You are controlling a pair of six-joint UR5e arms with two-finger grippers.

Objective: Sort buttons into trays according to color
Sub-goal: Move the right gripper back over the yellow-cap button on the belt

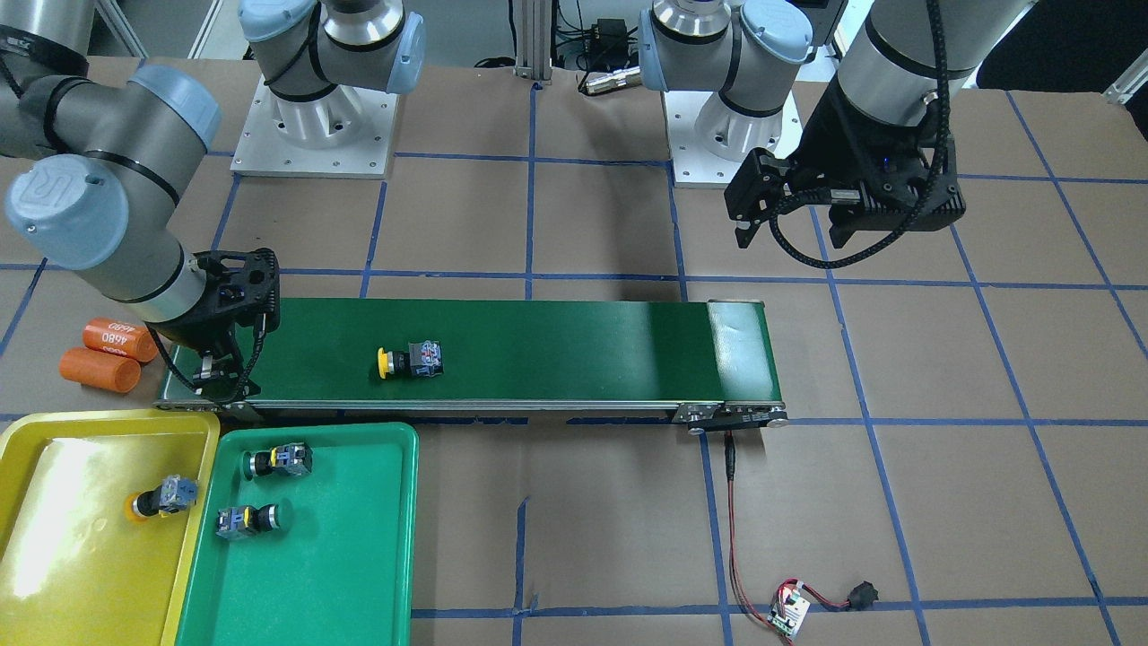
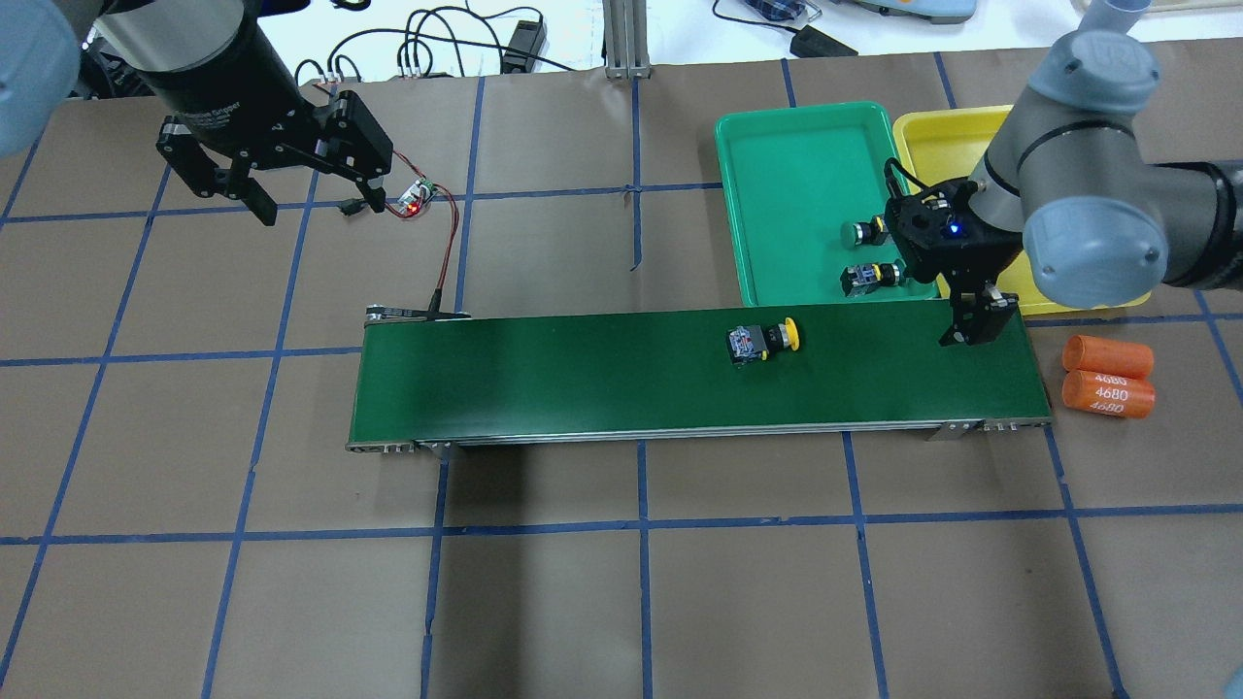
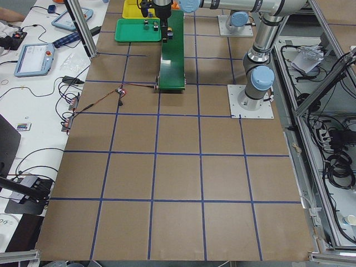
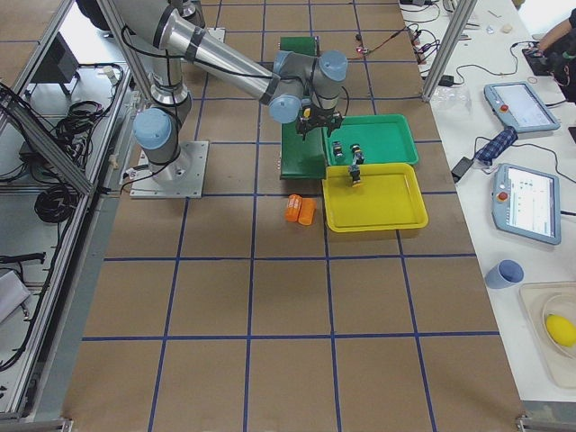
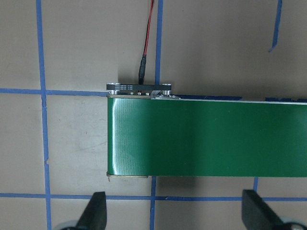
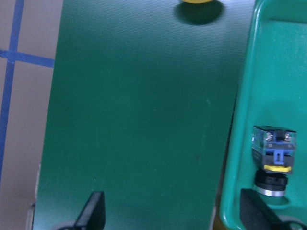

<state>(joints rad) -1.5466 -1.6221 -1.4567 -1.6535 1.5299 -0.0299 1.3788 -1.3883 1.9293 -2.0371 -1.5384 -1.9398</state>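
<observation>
A yellow button [image 1: 408, 359] lies on its side on the conveyor belt [image 1: 556, 345], also seen in the overhead view [image 2: 763, 342]. Another yellow button [image 1: 166, 496] lies in the yellow tray [image 1: 54, 556]. Two green buttons [image 1: 278, 461] [image 1: 249, 520] lie in the green tray [image 1: 359, 547]. My right gripper [image 1: 220, 375] is open and empty, low over the belt's end beside the trays; its wrist view shows one green button [image 6: 273, 163] in the tray. My left gripper [image 2: 316, 204] is open and empty, raised past the belt's other end.
Two orange cylinders marked 4680 [image 2: 1107, 377] lie beside the belt's end near my right arm. A small circuit board [image 2: 418, 197] with red wires to the belt lies on the table. The trays sit side by side, touching the belt's far side.
</observation>
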